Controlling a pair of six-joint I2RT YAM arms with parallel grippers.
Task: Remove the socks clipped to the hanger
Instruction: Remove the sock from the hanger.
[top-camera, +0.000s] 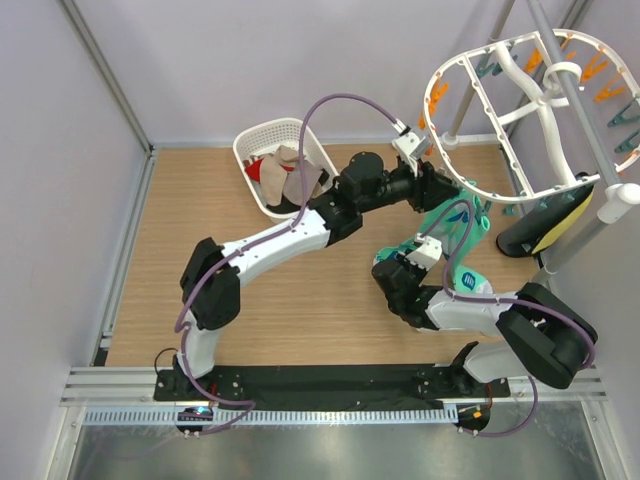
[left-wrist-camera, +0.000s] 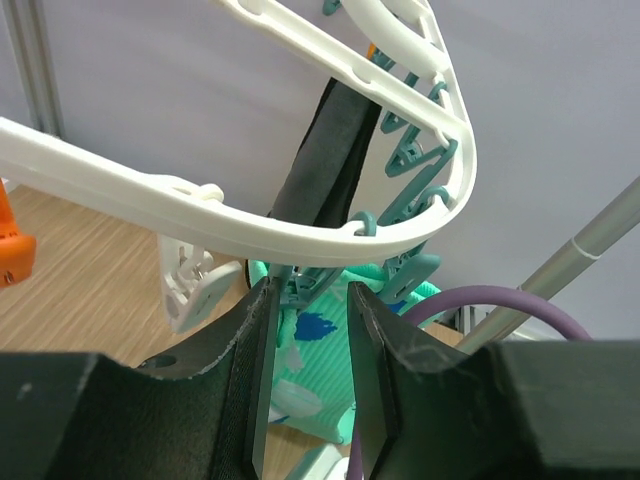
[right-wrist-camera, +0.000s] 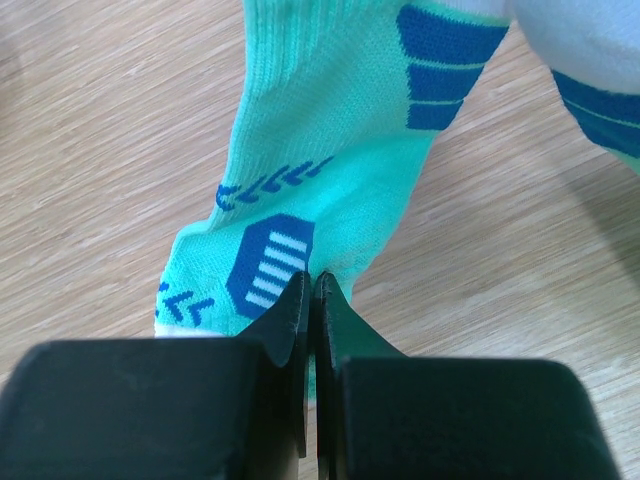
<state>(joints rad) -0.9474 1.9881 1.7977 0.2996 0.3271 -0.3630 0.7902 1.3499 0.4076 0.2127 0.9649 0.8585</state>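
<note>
The white oval hanger (top-camera: 520, 110) hangs at the back right, its rim (left-wrist-camera: 300, 230) crossing the left wrist view. A teal sock (top-camera: 452, 222) with blue and white marks dangles from a teal peg (left-wrist-camera: 300, 280) under that rim. My left gripper (left-wrist-camera: 308, 300) reaches up to the rim, and its jaws are closed on that peg from both sides. The sock's lower part (right-wrist-camera: 330, 170) trails to the wooden table. My right gripper (right-wrist-camera: 312, 280) is shut on its edge there. A black sock (left-wrist-camera: 330, 150) hangs behind.
A white perforated basket (top-camera: 250, 140) at the back left holds several socks. A metal pole (top-camera: 590, 130) carries the hanger at the right. Orange pegs (top-camera: 437, 97) and more teal pegs (left-wrist-camera: 415, 150) dangle from the rim. A purple cable (left-wrist-camera: 480, 300) loops near the left fingers.
</note>
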